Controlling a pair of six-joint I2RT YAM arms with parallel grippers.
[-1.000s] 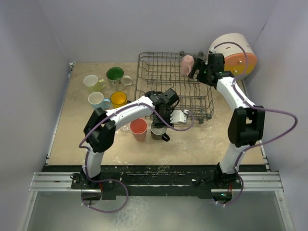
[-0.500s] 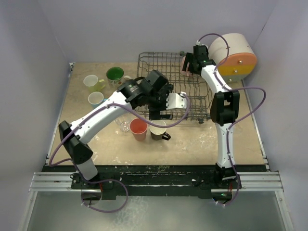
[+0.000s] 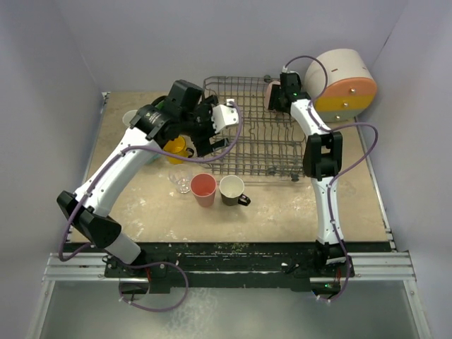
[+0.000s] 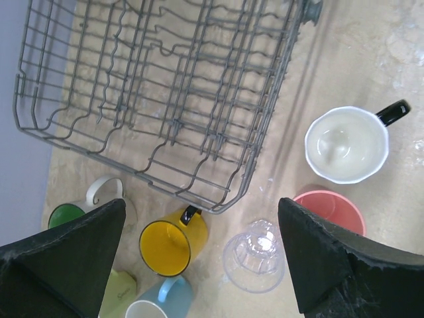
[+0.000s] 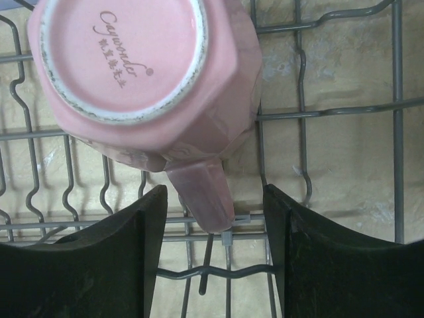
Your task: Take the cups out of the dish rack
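Note:
The grey wire dish rack (image 3: 258, 145) holds one cup, an upside-down pink mug (image 3: 269, 90) at its far right corner. My right gripper (image 3: 279, 99) is open just above it; in the right wrist view the mug's handle (image 5: 202, 192) lies between the open fingers (image 5: 112, 258), untouched. My left gripper (image 3: 203, 138) is open and empty, held high over the rack's left edge. Below it in the left wrist view stand the black mug (image 4: 346, 144), salmon tumbler (image 4: 331, 209), clear glass (image 4: 255, 255), yellow mug (image 4: 169, 245), green-inside mug (image 4: 69, 215), pale yellow-green mug (image 4: 119, 291) and light blue mug (image 4: 156, 301).
A round cream and orange drawer box (image 3: 342, 81) stands to the right of the rack's far right corner, close to the right arm. The unloaded cups cluster on the table left of and in front of the rack. White walls close in the table on three sides.
My left gripper let go of the black mug beside the salmon tumbler, then rose and swung back-left. My right gripper moved down over the pink mug.

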